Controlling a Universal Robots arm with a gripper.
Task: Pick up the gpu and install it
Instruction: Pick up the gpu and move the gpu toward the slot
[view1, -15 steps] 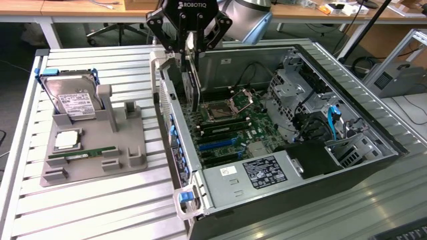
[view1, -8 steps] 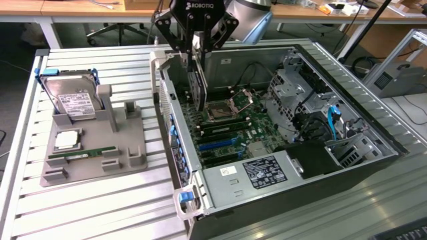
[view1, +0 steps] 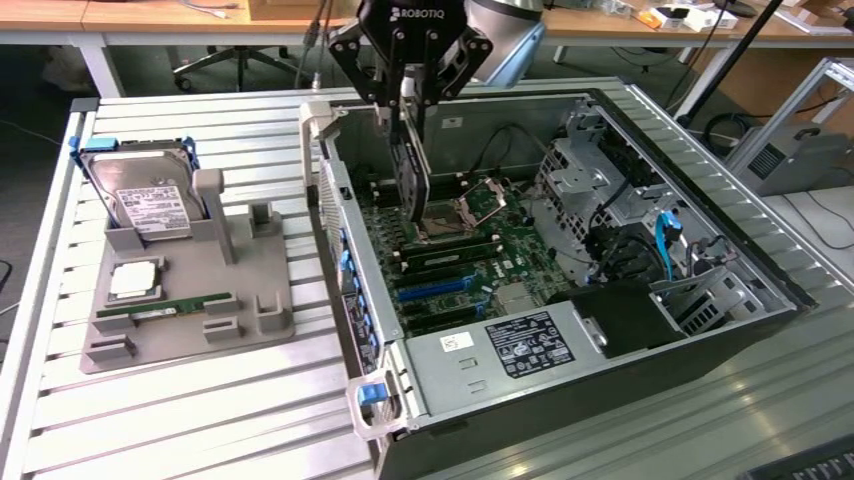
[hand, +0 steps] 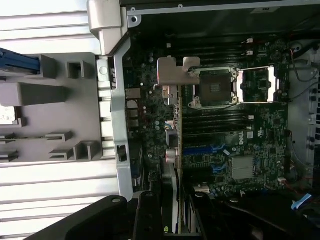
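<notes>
gpu (view1: 411, 170) hangs upright, edge-on, inside the open computer case (view1: 694, 330), near the case's far corner on the exterior view's left. I read the gripper (view1: 408, 105) as clamped narrowly on the card's upper edge. The card's lower edge sits over the motherboard (view1: 447, 275), just beside the CPU socket (hand: 215, 87); I cannot tell whether it makes contact. The hard drive (view1: 147, 200) and the memory stick (view1: 167, 305) sit in the grey holder (view1: 247, 270) on the tabletop (view1: 200, 420).

Bright, even room light — case (view1: 641, 390) interior shadowed.
</notes>
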